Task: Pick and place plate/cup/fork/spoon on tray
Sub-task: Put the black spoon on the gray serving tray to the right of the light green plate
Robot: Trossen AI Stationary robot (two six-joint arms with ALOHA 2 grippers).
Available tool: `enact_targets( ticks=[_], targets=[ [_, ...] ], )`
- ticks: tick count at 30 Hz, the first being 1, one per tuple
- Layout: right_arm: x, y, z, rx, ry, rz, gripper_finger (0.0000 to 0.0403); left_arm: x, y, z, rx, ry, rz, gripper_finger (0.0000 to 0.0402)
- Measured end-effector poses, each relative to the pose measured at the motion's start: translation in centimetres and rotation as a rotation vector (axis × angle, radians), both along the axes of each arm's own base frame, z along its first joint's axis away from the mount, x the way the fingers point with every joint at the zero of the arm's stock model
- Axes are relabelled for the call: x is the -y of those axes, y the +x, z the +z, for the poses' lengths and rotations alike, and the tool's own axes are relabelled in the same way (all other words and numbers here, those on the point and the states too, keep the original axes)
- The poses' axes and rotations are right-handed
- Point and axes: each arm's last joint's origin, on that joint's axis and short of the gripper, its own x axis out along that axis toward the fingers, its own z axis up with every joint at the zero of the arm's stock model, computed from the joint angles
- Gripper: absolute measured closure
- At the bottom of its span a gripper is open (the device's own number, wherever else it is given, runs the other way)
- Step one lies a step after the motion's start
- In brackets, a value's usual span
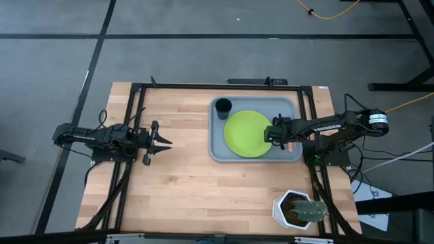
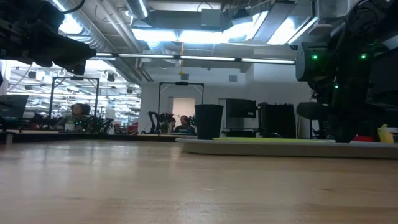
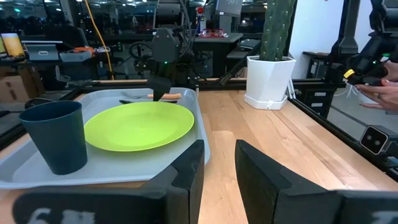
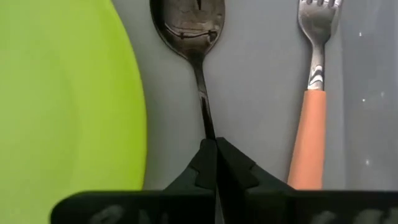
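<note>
Table: wooden top [image 1: 176, 176] carrying the tray [image 1: 218, 152]
Right gripper [image 4: 215, 163]: I'm pinching the spoon [image 4: 193, 37] by its handle, between plate [image 4: 62, 93] and fork [image 4: 314, 106]
Left gripper [image 1: 163, 143]: I'm waiting, fingers apart

A light wooden plank counter [image 1: 183, 176] stands on grey carpet floor [image 1: 54, 68] crossed by dark lines; bright ceiling light strips [image 2: 186, 34] shine over distant desks.
</note>
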Motion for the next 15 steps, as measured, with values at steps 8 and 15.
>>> enact_targets(
  ticks=[8,15],
  targets=[
    [0.02,0.00,0.01,0.001,-0.009,-0.007,0.0401,0.00,0.00,0.00,0.000,0.000,-0.001,0.0319],
    [0.09,-0.04,0.06,0.002,-0.035,-0.010,0.0395,0.00,0.00,0.01,0.000,0.000,0.000,0.0319]
  ],
)
